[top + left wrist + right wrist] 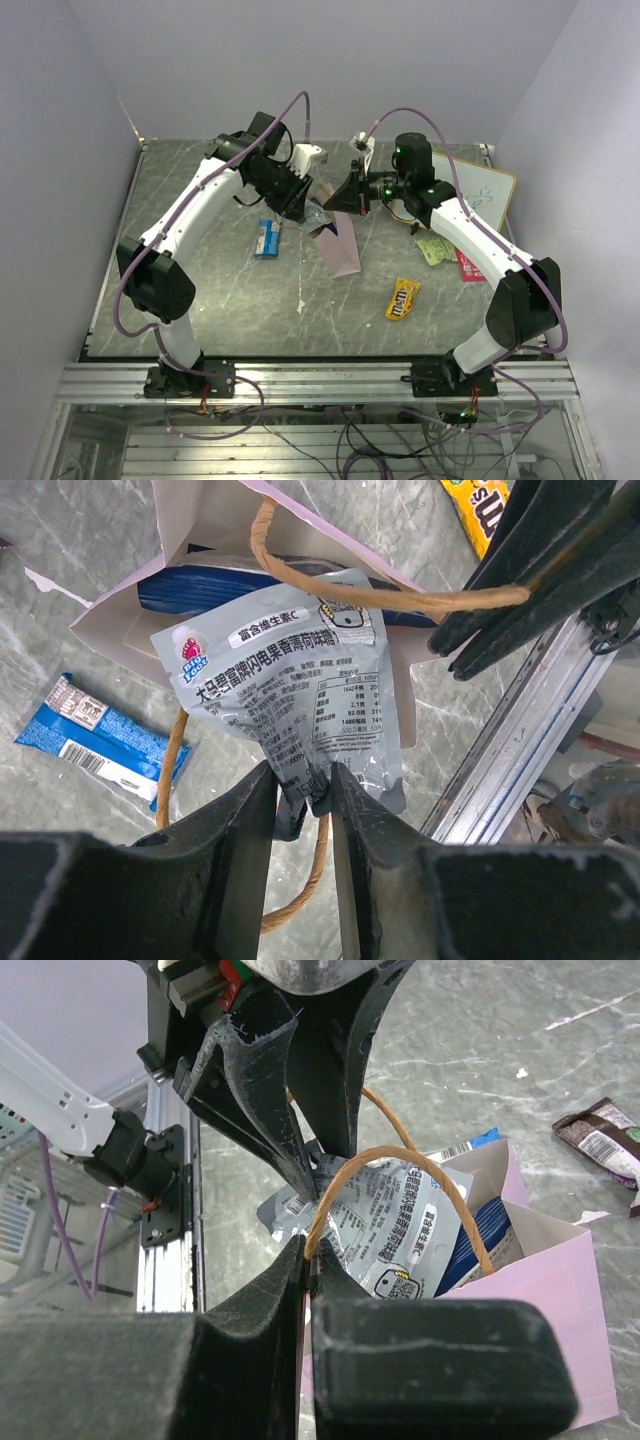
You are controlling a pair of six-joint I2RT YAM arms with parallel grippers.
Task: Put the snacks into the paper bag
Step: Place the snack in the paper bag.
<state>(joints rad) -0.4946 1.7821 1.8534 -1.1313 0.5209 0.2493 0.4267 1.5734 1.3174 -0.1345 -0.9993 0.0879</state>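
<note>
The paper bag (342, 252) sits near the middle of the surface (220, 300), long axis running far-left to near-right and its mouth turned to the far side, where both hands meet. The right hand (308, 1260) is pinched narrow on one brown handle (400, 1155) and holds the mouth open. The left hand (305, 792) grips the bottom edge of the silver-grey packet (290, 680). That packet's long axis points from the fingers into the mouth, and its top end lies over the dark blue chip bag (200, 588) already inside.

The blue-white packet (267, 238) lies just left of the bag, lengthwise near to far. The yellow M&M's (403, 298) lie near-right, well apart from the bag. The light green packet (436, 250) and pink-red packet (468, 266) lie by the right arm, and the brown bar (598, 1140) lies apart on the surface. A white board (485, 195) stands at the far-right edge. The near-left stretch of the surface gives the widest open room.
</note>
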